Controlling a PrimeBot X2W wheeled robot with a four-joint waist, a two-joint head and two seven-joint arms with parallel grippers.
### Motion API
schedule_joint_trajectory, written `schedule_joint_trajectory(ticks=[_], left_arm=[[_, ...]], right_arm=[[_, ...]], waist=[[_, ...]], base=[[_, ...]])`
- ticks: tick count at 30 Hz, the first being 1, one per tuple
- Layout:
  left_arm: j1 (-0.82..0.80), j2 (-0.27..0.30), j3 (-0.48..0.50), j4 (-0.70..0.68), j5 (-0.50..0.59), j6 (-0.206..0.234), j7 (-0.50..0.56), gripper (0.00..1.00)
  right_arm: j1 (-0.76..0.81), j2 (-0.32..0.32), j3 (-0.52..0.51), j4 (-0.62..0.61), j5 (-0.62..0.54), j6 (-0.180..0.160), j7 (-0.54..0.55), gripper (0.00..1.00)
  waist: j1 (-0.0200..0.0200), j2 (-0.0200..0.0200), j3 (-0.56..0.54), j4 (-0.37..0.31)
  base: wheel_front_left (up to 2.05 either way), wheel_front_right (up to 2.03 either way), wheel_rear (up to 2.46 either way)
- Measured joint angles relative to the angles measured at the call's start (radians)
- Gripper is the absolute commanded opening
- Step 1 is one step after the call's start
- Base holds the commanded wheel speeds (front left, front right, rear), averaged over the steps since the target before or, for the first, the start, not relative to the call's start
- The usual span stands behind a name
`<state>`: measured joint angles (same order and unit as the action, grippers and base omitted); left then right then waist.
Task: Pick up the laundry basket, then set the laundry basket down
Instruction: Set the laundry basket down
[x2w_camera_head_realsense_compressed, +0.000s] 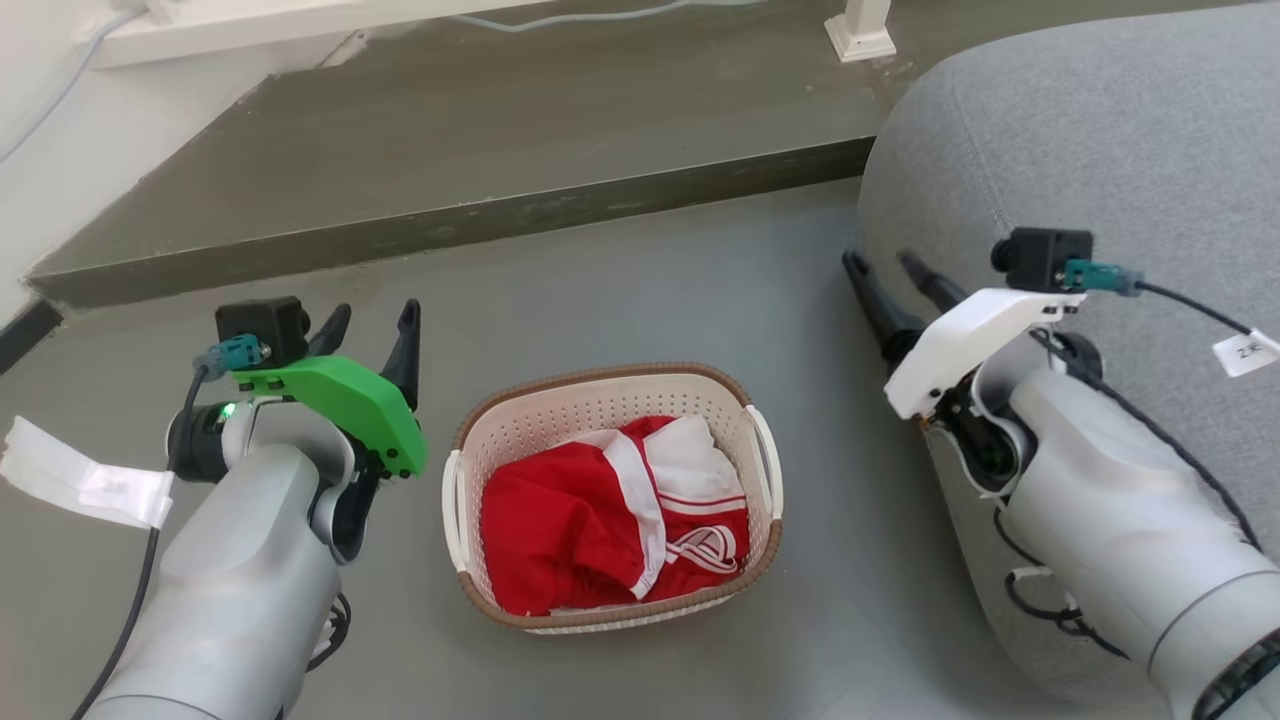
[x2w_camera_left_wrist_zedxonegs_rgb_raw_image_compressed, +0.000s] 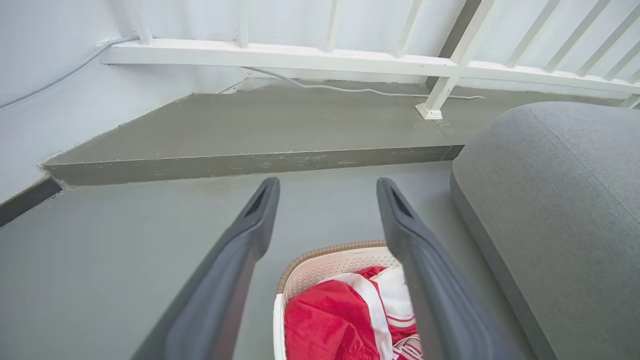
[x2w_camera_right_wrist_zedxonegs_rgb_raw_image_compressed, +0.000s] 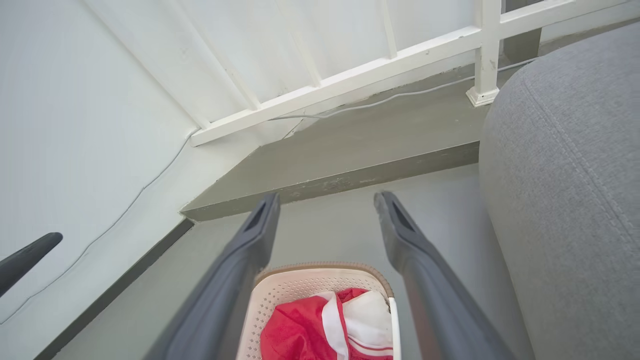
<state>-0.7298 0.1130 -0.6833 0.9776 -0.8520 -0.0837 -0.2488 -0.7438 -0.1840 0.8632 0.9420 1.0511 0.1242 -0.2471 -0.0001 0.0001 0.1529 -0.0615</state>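
The laundry basket (x2w_camera_head_realsense_compressed: 560, 415) stands on the grey floor between my arms, cream-white and perforated, with a brown rim and white loop handles on its sides. Red and white clothes (x2w_camera_head_realsense_compressed: 600, 520) fill it. My left gripper (x2w_camera_head_realsense_compressed: 372, 322) hovers open to the basket's left, fingers apart with nothing between them. To the basket's right, beside the grey cushion, my right gripper (x2w_camera_head_realsense_compressed: 885, 263) is open and holds nothing. The basket (x2w_camera_left_wrist_zedxonegs_rgb_raw_image_compressed: 325, 265) sits low between the fingers in the left wrist view, and the basket (x2w_camera_right_wrist_zedxonegs_rgb_raw_image_compressed: 300, 285) appears likewise in the right wrist view.
A large grey cushion (x2w_camera_head_realsense_compressed: 1100, 150) rises on the right, close behind my right arm. A raised concrete step (x2w_camera_head_realsense_compressed: 450, 170) crosses the back, with a white railing post (x2w_camera_head_realsense_compressed: 860, 30) and a cable on it. A white wall (x2w_camera_right_wrist_zedxonegs_rgb_raw_image_compressed: 75, 125) stands at the left.
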Motion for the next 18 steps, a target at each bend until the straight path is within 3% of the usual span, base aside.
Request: schedule_joint_trajectory(ticks=[9, 18], left_arm=[[0.074, 0.021, 0.091, -0.146, 0.048, 0.045, 0.0, 1.0], [0.173, 0.035, 0.2, -0.304, 0.122, 0.114, 0.0, 1.0]], right_arm=[[0.057, -0.044, -0.105, -0.122, -0.089, -0.026, 0.0, 1.0], [0.129, -0.082, -0.245, -0.304, -0.211, -0.084, -0.005, 1.0]], waist=[[0.0, 0.0, -0.018, 0.003], [0.0, 0.0, -0.041, 0.006]], base=[[0.0, 0.0, 0.0], [0.0, 0.0, 0.0]])
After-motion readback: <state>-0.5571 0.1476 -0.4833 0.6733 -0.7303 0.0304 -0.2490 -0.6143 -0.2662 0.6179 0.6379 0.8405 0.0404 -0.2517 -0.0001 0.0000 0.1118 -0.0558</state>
